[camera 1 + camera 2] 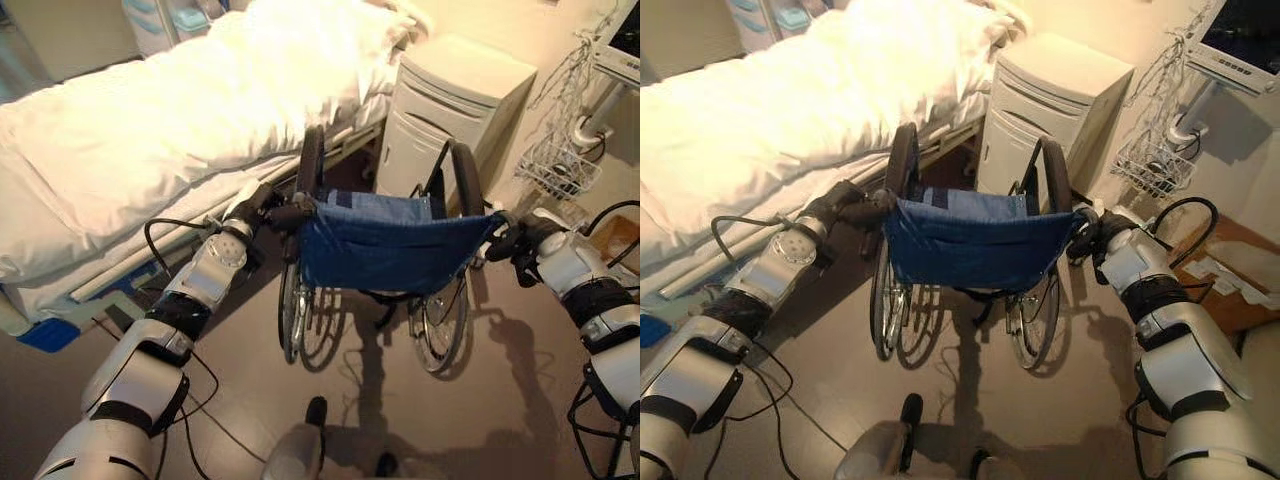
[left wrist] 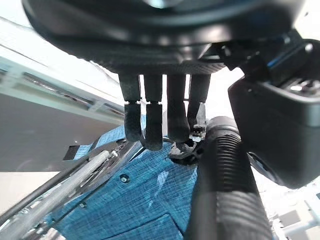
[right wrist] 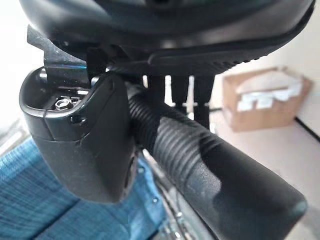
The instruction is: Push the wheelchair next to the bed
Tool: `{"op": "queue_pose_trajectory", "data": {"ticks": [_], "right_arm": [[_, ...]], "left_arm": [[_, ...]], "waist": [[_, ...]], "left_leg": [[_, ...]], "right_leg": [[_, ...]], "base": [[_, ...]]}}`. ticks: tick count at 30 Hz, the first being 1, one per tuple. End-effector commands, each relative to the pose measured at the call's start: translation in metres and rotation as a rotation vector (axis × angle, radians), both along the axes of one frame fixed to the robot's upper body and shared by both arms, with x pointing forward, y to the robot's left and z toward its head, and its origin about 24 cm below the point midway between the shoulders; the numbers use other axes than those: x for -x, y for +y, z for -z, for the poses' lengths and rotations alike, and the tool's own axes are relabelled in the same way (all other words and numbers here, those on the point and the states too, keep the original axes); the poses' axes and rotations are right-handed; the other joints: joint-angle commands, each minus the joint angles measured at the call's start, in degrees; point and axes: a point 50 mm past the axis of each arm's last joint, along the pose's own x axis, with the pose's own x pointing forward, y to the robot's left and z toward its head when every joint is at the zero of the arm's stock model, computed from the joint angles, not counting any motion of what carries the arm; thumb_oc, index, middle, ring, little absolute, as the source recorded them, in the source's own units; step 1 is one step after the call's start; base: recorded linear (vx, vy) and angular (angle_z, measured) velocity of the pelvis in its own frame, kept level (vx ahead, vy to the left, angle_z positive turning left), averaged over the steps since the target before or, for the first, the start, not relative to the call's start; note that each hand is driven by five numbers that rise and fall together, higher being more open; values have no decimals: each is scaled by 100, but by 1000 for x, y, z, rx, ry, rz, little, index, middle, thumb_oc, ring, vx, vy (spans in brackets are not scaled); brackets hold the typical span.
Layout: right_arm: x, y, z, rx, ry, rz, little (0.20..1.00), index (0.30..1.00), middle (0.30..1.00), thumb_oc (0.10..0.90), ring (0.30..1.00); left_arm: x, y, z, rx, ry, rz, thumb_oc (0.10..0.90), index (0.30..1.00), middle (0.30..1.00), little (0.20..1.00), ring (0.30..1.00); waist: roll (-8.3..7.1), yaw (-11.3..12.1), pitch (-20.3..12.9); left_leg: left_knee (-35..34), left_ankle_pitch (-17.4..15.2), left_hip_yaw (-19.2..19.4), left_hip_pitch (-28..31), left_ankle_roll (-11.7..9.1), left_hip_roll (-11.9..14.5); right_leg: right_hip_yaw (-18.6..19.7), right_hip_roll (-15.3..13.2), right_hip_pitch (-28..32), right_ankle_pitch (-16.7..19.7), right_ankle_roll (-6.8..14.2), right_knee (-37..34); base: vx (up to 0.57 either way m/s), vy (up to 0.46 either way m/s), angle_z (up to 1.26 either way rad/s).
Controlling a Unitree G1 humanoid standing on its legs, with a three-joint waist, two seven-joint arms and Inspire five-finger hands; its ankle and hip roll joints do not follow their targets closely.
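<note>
The wheelchair (image 1: pixel 390 245), with a blue cloth back and black armrests, stands just in front of me, facing away. The bed (image 1: pixel 150 130) with white bedding lies along its left side, close to the left wheel. My left hand (image 1: pixel 268 205) grips the left push handle (image 2: pixel 225 175), whose ribbed grip runs between the fingers (image 2: pixel 155 120) and the thumb. On the other side my right hand (image 1: pixel 515 240) holds the right push handle (image 3: pixel 200 160), thumb on one side and fingers curled behind it.
A white bedside cabinet (image 1: pixel 450 110) stands right ahead of the wheelchair, at the head of the bed. A wire basket (image 1: pixel 555 165) and a monitor (image 1: pixel 1240 40) on a stand are at the right. A cardboard box (image 1: pixel 1230 280) sits on the floor at the right.
</note>
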Motion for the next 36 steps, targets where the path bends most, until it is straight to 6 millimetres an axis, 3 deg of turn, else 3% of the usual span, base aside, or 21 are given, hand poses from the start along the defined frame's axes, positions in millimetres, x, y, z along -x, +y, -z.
{"op": "queue_pose_trajectory", "data": {"ticks": [1, 11, 18, 19, 20, 21, 22, 29, 36], "right_arm": [[-22, 88, -22, -62, -78, -393, 300, 300, 300, 400, 300], [-24, 92, -27, -61, -164, -410, 300, 300, 300, 400, 300], [-30, 119, -41, -110, -243, -470, 300, 300, 300, 400, 300], [-30, 120, -41, -113, -243, -473, 622, 622, 622, 615, 622], [-31, 124, -39, -119, -240, -482, 900, 900, 900, 800, 900], [-31, 125, -38, -123, -240, -482, 900, 900, 900, 800, 900], [-31, 128, -35, -136, -238, -487, 900, 900, 900, 800, 900], [-30, 119, -25, -267, -209, -394, 900, 900, 900, 800, 900], [-29, 100, -40, -337, -201, -301, 900, 900, 900, 800, 900]], "left_arm": [[10, 37, 31, -122, 113, -156, 400, 300, 300, 300, 300], [17, 45, 37, -92, 74, -200, 400, 300, 300, 300, 300], [25, 66, 29, -140, 23, -270, 400, 300, 300, 300, 300], [26, 67, 29, -142, 13, -277, 400, 300, 300, 300, 300], [28, 70, 31, -135, 4, -294, 402, 302, 302, 302, 302], [29, 70, 31, -127, -3, -301, 541, 512, 512, 512, 512], [31, 73, 33, -109, -10, -317, 800, 900, 900, 900, 900], [47, 87, 48, 7, -8, -370, 800, 900, 900, 900, 900], [55, 103, 46, 66, -30, -403, 800, 900, 900, 900, 900]], "waist": [[-3, 533, 426], [-23, 651, 370], [-269, 1068, 432], [-283, 1098, 429], [-303, 1157, 418], [-305, 1176, 411], [-313, 1219, 392], [-326, 1338, 258], [-345, 1298, 83]], "left_leg": [[58, 118, -23, -208, 207, -96], [-249, 142, -20, -60, 285, -188], [-505, 135, 440, 88, 251, -28], [-524, 141, 481, 98, 246, -11], [-551, 131, 579, 125, 247, 27], [-560, 127, 612, 139, 247, 41], [-580, 125, 685, 165, 250, 69], [-550, 84, 807, 233, 237, 123], [-531, 32, 836, 338, 233, 151]], "right_leg": [[-14, -69, 749, 721, 273, -437], [-116, -297, 695, 1214, 411, -529], [-1011, -561, 754, 1572, 535, -818], [-1061, -569, 764, 1583, 540, -839], [-1201, -602, 771, 1608, 554, -844], [-1243, -614, 770, 1611, 557, -842], [-1333, -625, 785, 1610, 564, -847], [-1531, -641, 840, 1581, 553, -857], [-1495, -633, 923, 1524, 548, -772]], "base": [[73, 102, -76], [42, 58, -7], [-29, -30, -26], [-31, -32, -45], [-19, -17, -51], [-18, -13, -49], [-6, -10, -30], [10, -33, -17], [7, -1, -2]]}}
